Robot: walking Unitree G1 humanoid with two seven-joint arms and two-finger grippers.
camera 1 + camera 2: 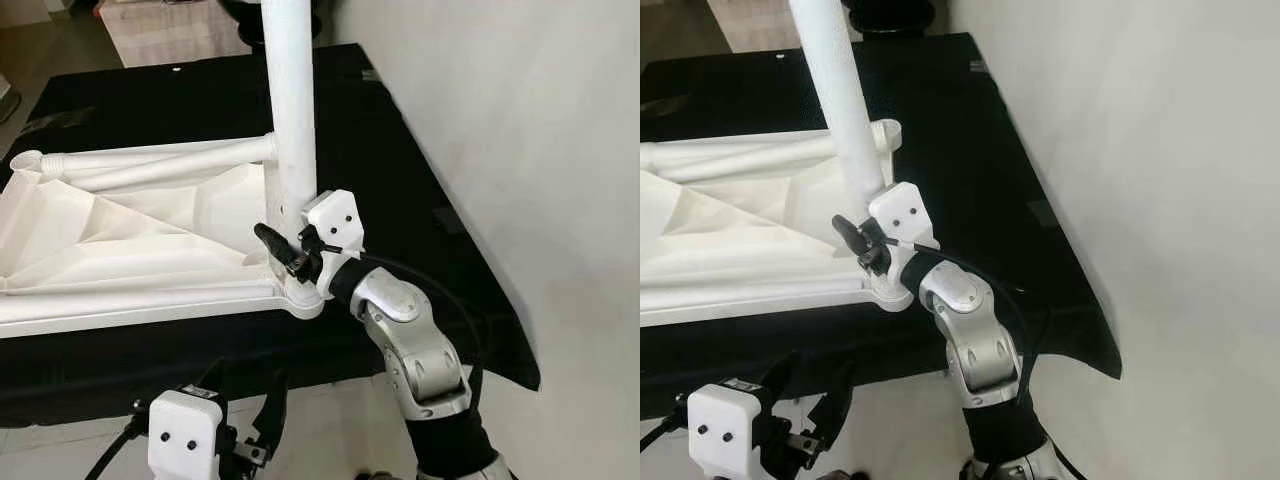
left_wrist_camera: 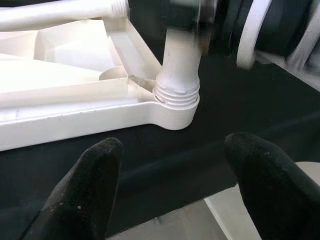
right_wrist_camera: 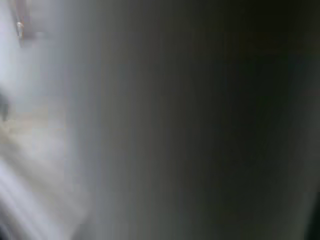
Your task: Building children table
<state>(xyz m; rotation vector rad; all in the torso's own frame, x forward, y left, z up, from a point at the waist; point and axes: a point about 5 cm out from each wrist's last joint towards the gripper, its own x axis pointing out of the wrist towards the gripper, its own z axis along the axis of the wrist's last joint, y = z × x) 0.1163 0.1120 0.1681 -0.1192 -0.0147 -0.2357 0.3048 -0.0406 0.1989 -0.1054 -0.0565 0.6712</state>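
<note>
- Lying upside down on a black cloth point(image 1: 420, 200) is a white plastic table top point(image 1: 120, 250), its ribbed underside facing up; it takes up the left part of the head views and reaches in from their left edge.
- A horizontal leg point(image 1: 150, 160) lies across the far side of the table top, running from the left edge toward the far right corner area.
- Low in the head views, at the left, the left gripper point(image 2: 170, 190) hangs in front of the cloth's near edge; in the left wrist view its two black fingers point(image 2: 85, 190) are spread wide apart with nothing between them, pointing toward the table top's corner.
- At the near right corner of the table top stands an upright leg point(image 1: 290, 100), its threaded base set in the round corner socket point(image 2: 177, 102).
- The right gripper point(image 1: 285, 250) is pressed against the lower part of the upright leg, just above the socket; one black finger shows on the leg's left side, and it appears clamped around the leg.
- The right wrist view is a grey blur too close to read.
- A pale wall point(image 1: 540, 150) runs along the right.
</note>
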